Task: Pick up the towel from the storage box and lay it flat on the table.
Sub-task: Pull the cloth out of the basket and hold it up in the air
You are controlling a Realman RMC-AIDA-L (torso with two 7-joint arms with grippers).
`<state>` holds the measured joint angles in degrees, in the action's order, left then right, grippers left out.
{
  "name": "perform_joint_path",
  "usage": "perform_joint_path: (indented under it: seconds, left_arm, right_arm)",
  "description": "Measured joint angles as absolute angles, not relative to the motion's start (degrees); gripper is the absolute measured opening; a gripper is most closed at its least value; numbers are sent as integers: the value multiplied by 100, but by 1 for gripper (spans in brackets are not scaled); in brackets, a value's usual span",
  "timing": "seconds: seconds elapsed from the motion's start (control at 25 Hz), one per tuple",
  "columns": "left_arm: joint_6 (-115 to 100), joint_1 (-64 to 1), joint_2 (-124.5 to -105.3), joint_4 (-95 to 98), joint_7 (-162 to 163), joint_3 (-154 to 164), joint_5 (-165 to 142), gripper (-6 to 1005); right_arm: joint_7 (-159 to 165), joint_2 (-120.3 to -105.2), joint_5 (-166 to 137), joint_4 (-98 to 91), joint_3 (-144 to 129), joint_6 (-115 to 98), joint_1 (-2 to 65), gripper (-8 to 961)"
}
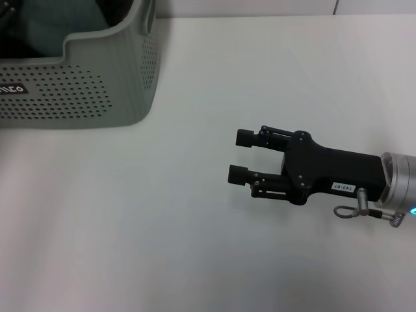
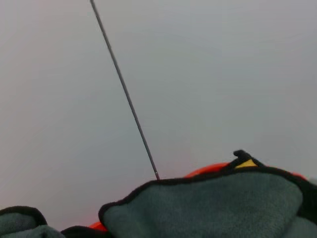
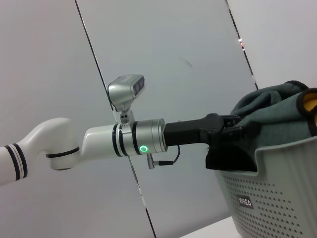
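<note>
— Head view first: what's closest?

— The right gripper (image 1: 242, 156), black, reaching in from the right over the bare white table (image 1: 162, 227). Its two fingers stand well apart with nothing between them, pointing toward the left side of the scene.

— And beyond it?

— The storage box (image 1: 97, 91) sits at the far left of the table, pale grey-green with perforated walls and a small black label (image 1: 12, 88) with white letters on its near wall. It is well apart from the right gripper.

— Where's the towel?

— In the box. The right wrist view shows the towel (image 3: 270, 111) bunched up, teal side outward, mounded above the box rim with a bit of yellow at one edge. The left gripper (image 3: 233, 131) reaches into the box from the side and touches that mound; whether its fingers are closed on the cloth I cannot tell.

— Anything from the left wrist view?

— Teal fleece with a black stitched border fills the near part, a small yellow corner poking up, with something orange-red just behind it. A pale wall with a dark seam lies behind.
</note>
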<state>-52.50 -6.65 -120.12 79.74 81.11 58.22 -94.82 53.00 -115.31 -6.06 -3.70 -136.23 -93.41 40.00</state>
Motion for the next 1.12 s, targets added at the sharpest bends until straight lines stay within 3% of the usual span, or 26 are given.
perform_joint_path:
  seconds: [0.2,0.56,0.72,0.96,1.12]
  left_arm:
    - [-5352,-664,-12009,7976,8389,5797,-9233,379]
    - [-7813,-896,-11969,7099,8295,4528,-7164,64]
    - [-9212,-1250,-11838,6268,8300,3890,-6626,58]
    - [-10623,-1772,-11250,4772,8341,3619,-6386,56]
    - [-11095,-1925,-11111,4295,8347,3674,-6465,55]
  right_arm:
    - [5300,-11531,-606,-369,-13623,-9368,3987,739]
    - [5299,-11538,-606,-377,-13611,-9450,3963,738]
    - [5225,-11501,-607,-379,-13386,-9866,3939,738]
    - [4640,-11380,-606,-378,-12837,-10842,3874,733]
    - [3972,-11339,-607,-385,-12639,-10674,3923,722]
